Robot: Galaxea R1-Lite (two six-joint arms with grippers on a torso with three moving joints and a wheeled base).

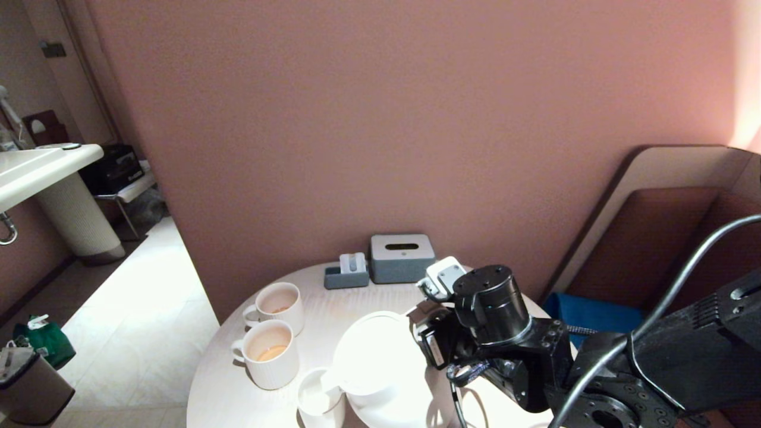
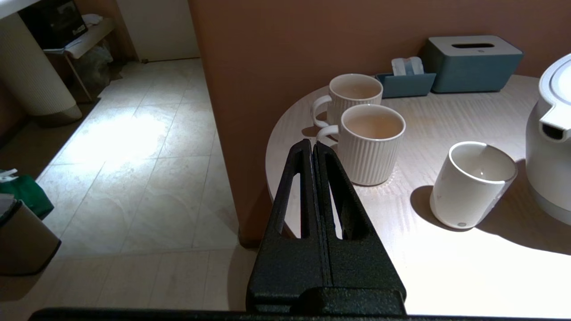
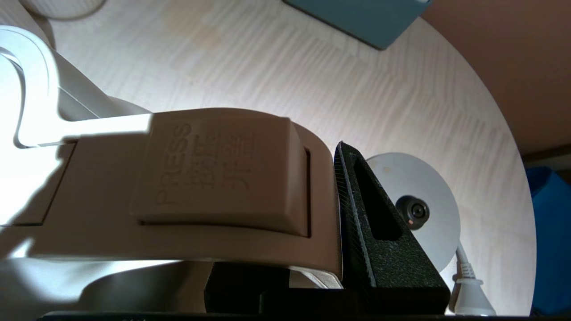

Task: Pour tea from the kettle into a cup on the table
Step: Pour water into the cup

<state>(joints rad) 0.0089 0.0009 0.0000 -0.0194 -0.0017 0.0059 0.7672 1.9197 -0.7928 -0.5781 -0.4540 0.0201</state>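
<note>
One cup (image 2: 473, 183): stands on desk (image 2: 446, 267), just left of kettle spout.
Kettle (image 1: 374, 356): lifted off its base (image 3: 412, 205), spout toward cup.
Left claw (image 2: 312, 149): pinched together, parked off desk's left.
Right claw (image 3: 330, 196): clamps kettle handle, nearer arm.

Kettle (image 1: 374, 356) just right of cup (image 1: 318, 399); mugs (image 1: 270, 351) behind, on table (image 1: 333, 297).
</note>
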